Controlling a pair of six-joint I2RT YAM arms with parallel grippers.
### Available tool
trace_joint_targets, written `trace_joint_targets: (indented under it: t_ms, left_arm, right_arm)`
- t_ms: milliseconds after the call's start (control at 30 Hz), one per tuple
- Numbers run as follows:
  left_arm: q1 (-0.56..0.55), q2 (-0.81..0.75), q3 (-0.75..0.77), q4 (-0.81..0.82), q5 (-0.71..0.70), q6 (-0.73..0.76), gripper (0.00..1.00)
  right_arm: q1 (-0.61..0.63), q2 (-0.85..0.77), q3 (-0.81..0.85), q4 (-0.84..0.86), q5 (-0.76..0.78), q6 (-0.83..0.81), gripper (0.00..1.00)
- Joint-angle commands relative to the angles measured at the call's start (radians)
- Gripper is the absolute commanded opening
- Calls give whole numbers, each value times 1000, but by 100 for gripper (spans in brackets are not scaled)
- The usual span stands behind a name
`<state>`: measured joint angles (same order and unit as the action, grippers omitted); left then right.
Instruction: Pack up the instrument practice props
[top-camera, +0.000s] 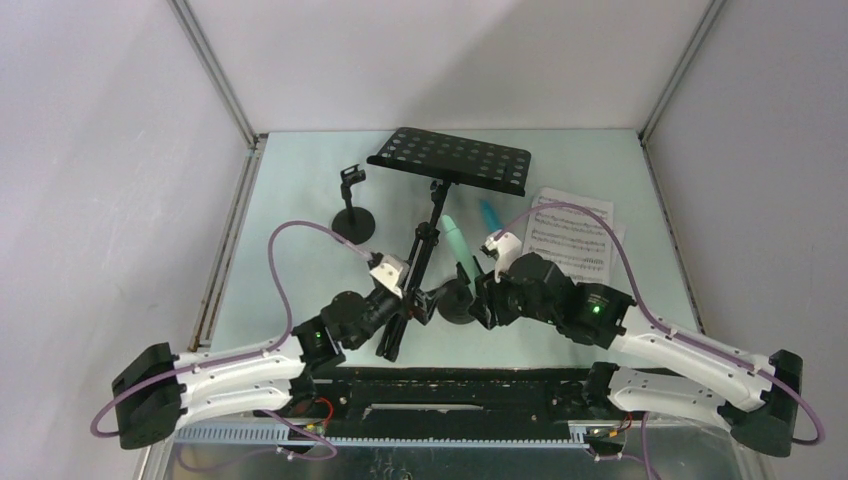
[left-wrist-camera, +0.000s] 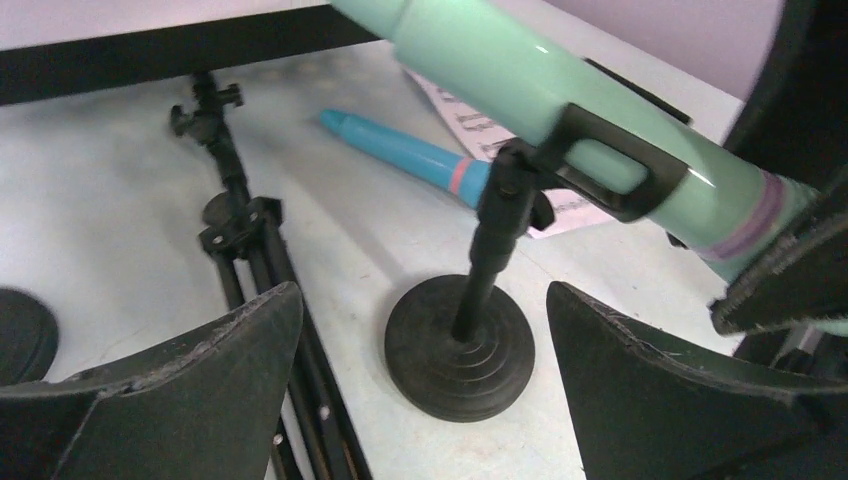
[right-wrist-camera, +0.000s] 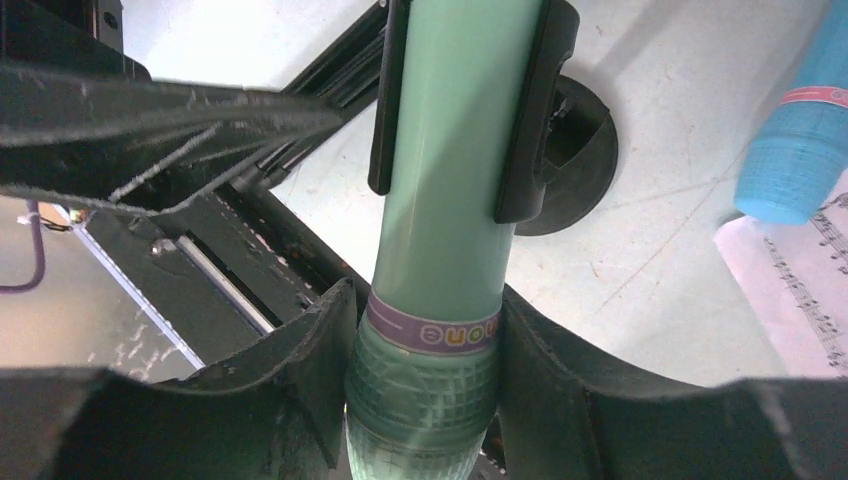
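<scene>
1. Right hand is on the mint-green microphone: its two fingers sit against either side of the grille end, just below the purple band, and we see no gap. We call that a grip.
2. The microphone sits in the clip of its holder, tilted. Its long axis runs straight out from the right hand, grille end in the hand, tail pointing up and away toward the far side of the surface.
3. That is the relation that matters, by our reading: a pull along that axis slides it through the clip, while a sideways tug would drag the holder over.
4. Left hand is spread wide and holds nothing. Its fingers flank the holder's round base without touching it, so it is the free arm to pin that base.
5. Now the count. Microphones: two, the mint-green one and the blue microphone, which lies flat near the sheet-music pages.
6. Holders: two; the second holder stands empty at the far left.
7. Music rack: one, its perforated desk at the far side. Pages: overlapping, so we can't count them.
</scene>
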<state>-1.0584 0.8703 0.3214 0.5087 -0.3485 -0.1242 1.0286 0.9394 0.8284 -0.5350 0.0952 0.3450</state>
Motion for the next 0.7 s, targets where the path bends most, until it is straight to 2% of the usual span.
trace_joint_targets:
  t_ms: [0, 133, 267, 400, 533, 667]
  left_arm:
    - [-38, 59, -37, 223, 105, 155, 100]
    - [-60, 130, -50, 328, 145, 183, 100]
    - [-85, 215, -59, 450, 175, 214, 100]
    - [-103, 332, -39, 547, 174, 260, 100]
    - [-103, 437, -8, 638, 115, 266, 100]
    - [-104, 528, 18, 750, 68, 259, 91]
  right_arm:
    - [7, -38, 59, -40, 24, 33, 44]
    - [-6, -18, 101, -80, -25, 26, 21]
    - [-22, 0, 127, -99, -54, 30, 5]
    - [-39, 2, 139, -111, -84, 38, 2]
    - [-46, -2, 141, -124, -115, 43, 0]
    - [-49, -7, 141, -139, -122, 45, 0]
